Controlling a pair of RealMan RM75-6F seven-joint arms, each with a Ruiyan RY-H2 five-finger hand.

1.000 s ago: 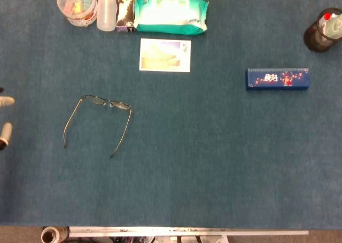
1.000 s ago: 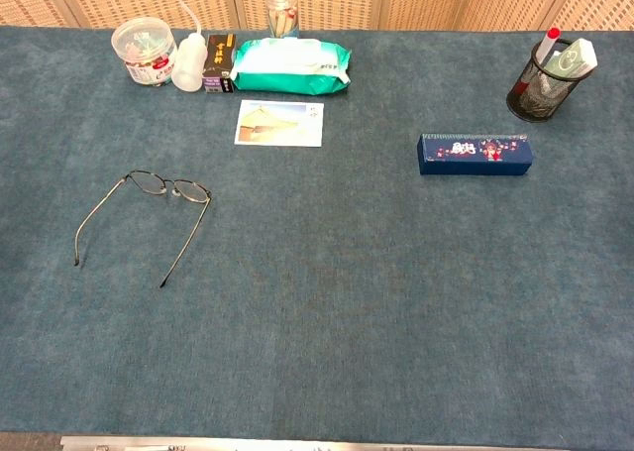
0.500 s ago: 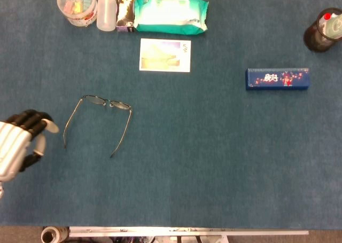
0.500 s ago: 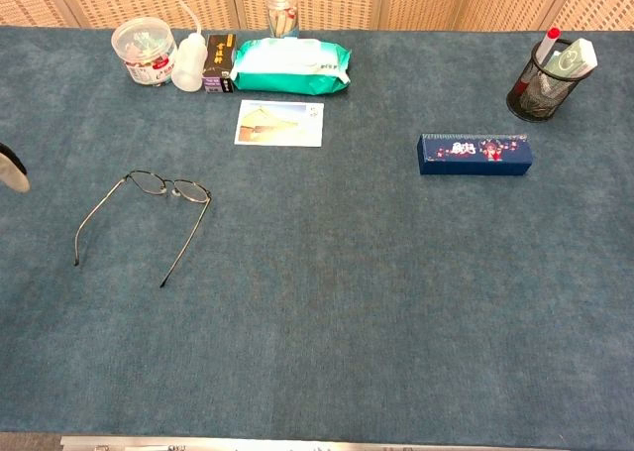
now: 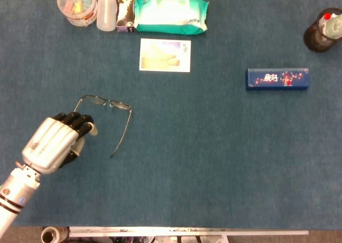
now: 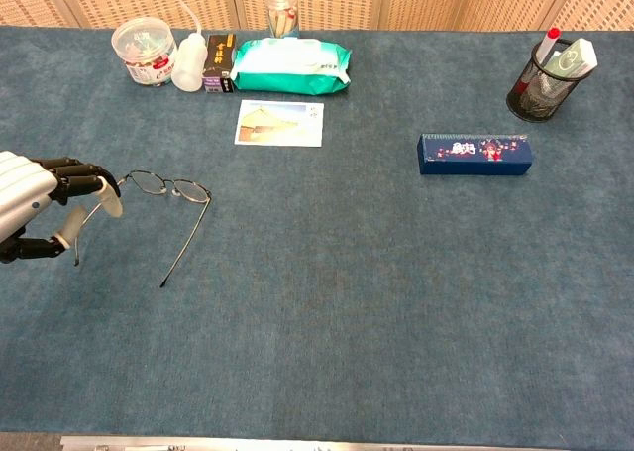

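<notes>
Left robot hand (image 5: 56,140) over glasses (image 5: 109,104) left temple, fingers apart, holding nothing.

Thin-rimmed glasses, open on the blue cloth

We see the glasses (image 5: 105,103) lying at the table's left, lenses facing away from us, both temple arms unfolded toward us, one partly hidden in the head view.
</notes>
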